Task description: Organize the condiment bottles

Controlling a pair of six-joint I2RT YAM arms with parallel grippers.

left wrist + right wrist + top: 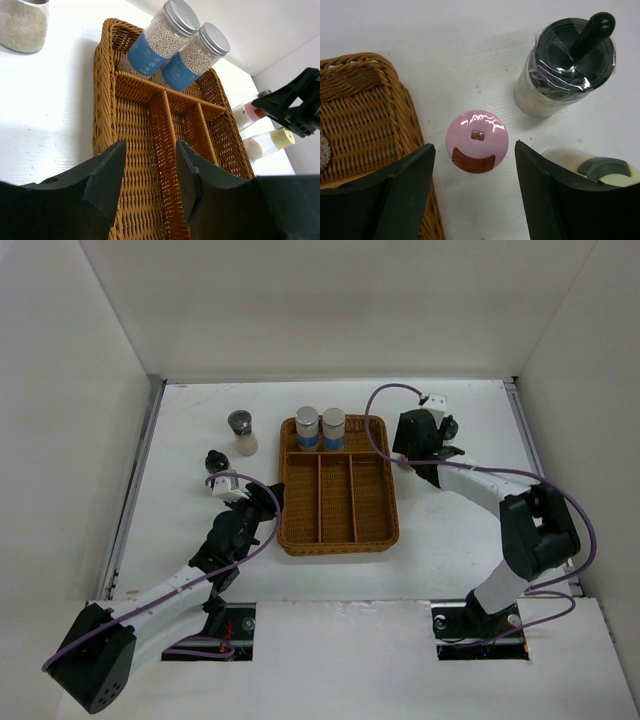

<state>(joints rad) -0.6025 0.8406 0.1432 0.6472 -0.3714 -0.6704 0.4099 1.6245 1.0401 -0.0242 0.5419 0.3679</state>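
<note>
Two blue-labelled bottles [307, 429] stand in the tray [285, 500]; seemingly five others wait on the surface [470, 420]. The left gripper [150, 155] and right gripper [474, 150] are spread and empty, the right above the pink-capped bottle [476, 141].

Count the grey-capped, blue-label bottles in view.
2. Left grey-capped bottle and right grey-capped bottle stand side by side in the wicker tray, far compartment. Others could hide under the right arm.
</note>
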